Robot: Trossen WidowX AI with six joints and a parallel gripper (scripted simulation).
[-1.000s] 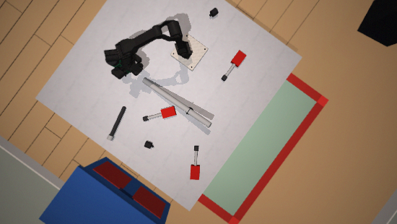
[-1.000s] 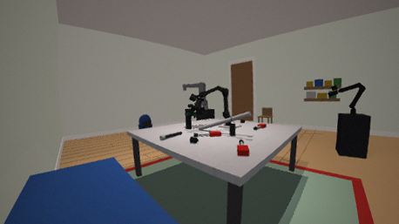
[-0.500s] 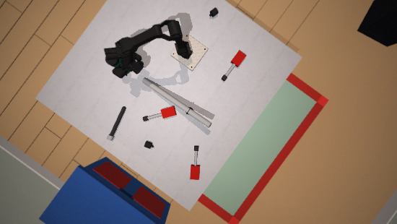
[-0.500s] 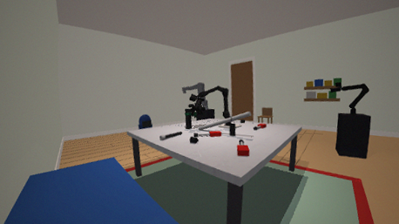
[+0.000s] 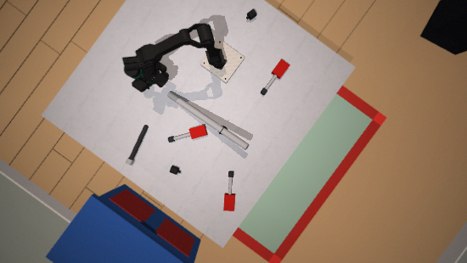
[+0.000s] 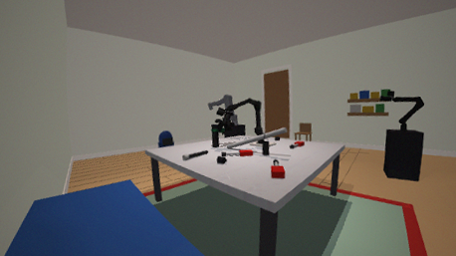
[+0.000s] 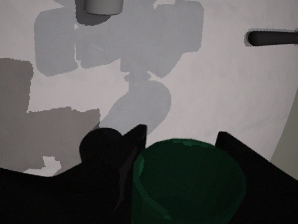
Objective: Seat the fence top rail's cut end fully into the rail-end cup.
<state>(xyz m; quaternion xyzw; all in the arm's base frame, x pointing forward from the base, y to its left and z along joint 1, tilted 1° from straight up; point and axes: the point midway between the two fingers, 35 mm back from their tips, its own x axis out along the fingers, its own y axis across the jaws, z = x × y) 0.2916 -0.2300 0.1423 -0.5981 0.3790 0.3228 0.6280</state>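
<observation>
My gripper (image 5: 142,78) (image 6: 223,131) (image 7: 182,136) is up and to the left of the rail's end, apart from the rail. It is shut on a dark green cup-shaped part (image 7: 186,189), which fills the space between the black fingers. The arm hides the big post in the top view.
Three red-handled tools (image 5: 197,132) (image 5: 280,68) (image 5: 229,201) lie around the rail. A black rod (image 5: 137,144) (image 7: 273,38) and two small black pieces (image 5: 251,13) (image 5: 175,170) also lie on the table. The arm's base plate (image 5: 233,64) is at the back. A blue cabinet (image 5: 106,237) stands off the table's corner.
</observation>
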